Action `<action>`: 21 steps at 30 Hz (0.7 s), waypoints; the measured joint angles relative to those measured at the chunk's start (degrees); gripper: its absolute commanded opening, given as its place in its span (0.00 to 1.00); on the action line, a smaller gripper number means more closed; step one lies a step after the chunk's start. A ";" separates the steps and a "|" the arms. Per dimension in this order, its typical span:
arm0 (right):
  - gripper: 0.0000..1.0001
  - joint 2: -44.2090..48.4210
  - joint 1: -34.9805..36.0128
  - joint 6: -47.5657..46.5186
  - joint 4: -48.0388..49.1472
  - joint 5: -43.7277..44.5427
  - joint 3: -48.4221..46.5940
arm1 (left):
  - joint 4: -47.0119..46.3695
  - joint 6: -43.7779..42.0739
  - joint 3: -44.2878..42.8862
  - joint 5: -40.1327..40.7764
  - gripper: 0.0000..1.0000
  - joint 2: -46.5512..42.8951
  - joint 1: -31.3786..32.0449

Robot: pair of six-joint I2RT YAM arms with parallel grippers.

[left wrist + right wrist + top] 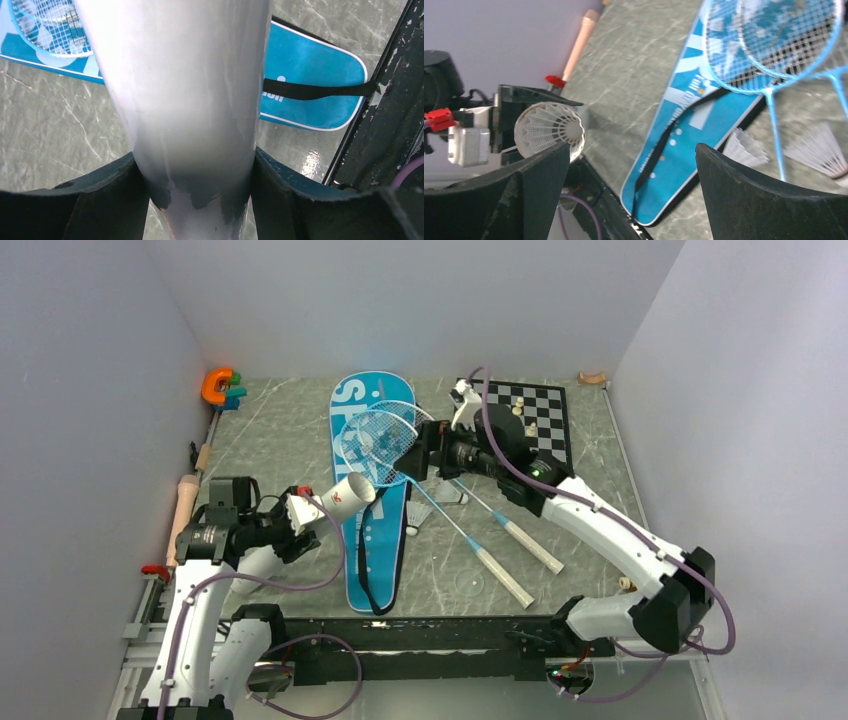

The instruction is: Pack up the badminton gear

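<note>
The long blue bag (372, 510) lies flat in the middle of the table, its black strap (315, 90) across it. Two rackets (378, 440) rest with their heads on the bag and their white handles (505, 578) toward the near right. My left gripper (300, 512) is shut on a long white tube held tilted, its mouth to the right. A shuttlecock (551, 130) sits in that mouth. My right gripper (631, 150) stands open and empty just right of the tube. Two more shuttlecocks (744, 147) (819, 150) lie beside the racket shafts.
A chessboard (535, 410) with pale pieces lies at the back right, under my right arm. An orange toy (218, 385) and a wooden-handled tool (185, 505) sit along the left wall. A black rail (430, 632) runs along the near edge.
</note>
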State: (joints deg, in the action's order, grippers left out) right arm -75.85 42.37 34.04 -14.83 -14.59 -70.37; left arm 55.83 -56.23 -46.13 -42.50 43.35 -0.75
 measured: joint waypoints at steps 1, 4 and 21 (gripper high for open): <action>1.00 1.11 -0.50 -0.07 -0.55 1.40 1.01 | -0.39 0.39 0.55 0.46 0.46 0.02 0.00; 0.99 2.56 0.39 -0.70 -2.27 6.78 4.31 | -1.05 1.38 1.49 1.46 0.47 0.17 0.02; 0.88 -11.10 0.68 -5.03 -2.36 17.03 9.35 | -0.24 2.08 2.51 2.43 0.48 -1.05 0.04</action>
State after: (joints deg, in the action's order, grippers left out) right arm -86.96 43.05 29.02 -17.19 2.44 -61.01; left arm 55.59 -54.15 -43.62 -40.07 42.30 -0.71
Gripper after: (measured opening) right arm 0.935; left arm 0.658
